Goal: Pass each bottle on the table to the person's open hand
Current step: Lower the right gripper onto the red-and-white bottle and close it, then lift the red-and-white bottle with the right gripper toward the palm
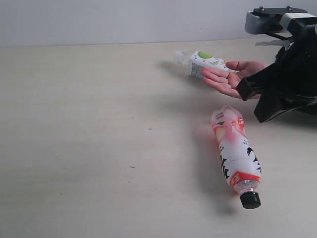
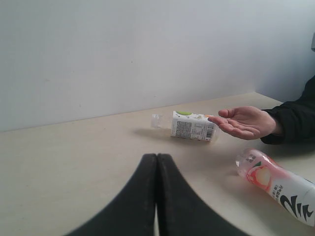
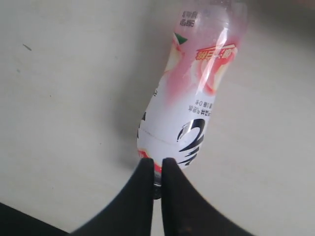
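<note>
Currently two bottles lie on their sides on the table (image 1: 99, 124). The pink-white bottle (image 1: 237, 151) is near the front, its black cap (image 1: 250, 200) pointing away from the person's hand (image 1: 228, 77). The small green-labelled bottle (image 1: 205, 62) lies farther back, with its base at the open hand's fingertips; contact unclear. Left gripper (image 2: 156, 156): fingers pressed together, empty, well apart from both bottles. Right gripper (image 3: 156, 162): all but closed, with a thin slit between the fingers, gripping nothing, aimed at the pink-white bottle's pink end.
</note>
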`<state>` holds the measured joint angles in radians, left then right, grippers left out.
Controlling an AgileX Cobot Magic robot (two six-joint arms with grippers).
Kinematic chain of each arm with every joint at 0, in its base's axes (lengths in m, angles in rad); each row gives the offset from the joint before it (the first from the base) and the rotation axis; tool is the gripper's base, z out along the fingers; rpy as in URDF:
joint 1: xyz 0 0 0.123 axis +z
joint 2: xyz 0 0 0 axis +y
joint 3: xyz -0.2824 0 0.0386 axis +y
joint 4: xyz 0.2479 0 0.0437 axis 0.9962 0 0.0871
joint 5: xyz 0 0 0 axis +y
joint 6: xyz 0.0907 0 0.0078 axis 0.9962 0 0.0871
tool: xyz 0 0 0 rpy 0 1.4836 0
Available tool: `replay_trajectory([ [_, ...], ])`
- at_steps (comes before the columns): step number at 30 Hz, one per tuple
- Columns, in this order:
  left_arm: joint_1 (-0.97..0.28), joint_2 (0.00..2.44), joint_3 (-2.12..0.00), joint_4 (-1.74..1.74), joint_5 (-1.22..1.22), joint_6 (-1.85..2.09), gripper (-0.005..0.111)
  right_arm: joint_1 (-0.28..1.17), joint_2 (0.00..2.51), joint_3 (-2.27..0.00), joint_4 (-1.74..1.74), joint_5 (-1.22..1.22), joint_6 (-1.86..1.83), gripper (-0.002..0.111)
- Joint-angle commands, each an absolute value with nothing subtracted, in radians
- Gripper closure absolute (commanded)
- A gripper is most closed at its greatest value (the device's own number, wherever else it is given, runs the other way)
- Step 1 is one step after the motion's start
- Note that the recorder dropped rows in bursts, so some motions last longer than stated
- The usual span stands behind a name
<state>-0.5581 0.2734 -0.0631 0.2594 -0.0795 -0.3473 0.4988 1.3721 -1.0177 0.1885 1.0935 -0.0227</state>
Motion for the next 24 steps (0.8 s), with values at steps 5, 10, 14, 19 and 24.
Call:
replay_trajectory([
  [5,-0.555,0.267,-0.058,0.259,-0.083,-0.344,0.107,0.5,1.485,-1.012,0.185,1.031,-0.021,0.068],
  [10,-0.555,0.267,-0.058,0.259,-0.083,-0.344,0.107,0.5,1.598,-1.012,0.202,0.964,-0.033,0.034],
  [14,-0.555,0.267,-0.058,0.259,-0.083,-0.344,0.107,0.5,1.68,-1.012,0.208,0.925,-0.086,0.03],
  [19,-0.555,0.267,-0.058,0.259,-0.083,-0.344,0.107,0.5,1.767,-1.012,0.206,0.86,-0.093,0.03],
  [24,-0.555,0.267,-0.058,0.259,-0.083,-0.344,0.107,0.5,1.827,-1.012,0.208,0.79,-0.077,0.031],
])
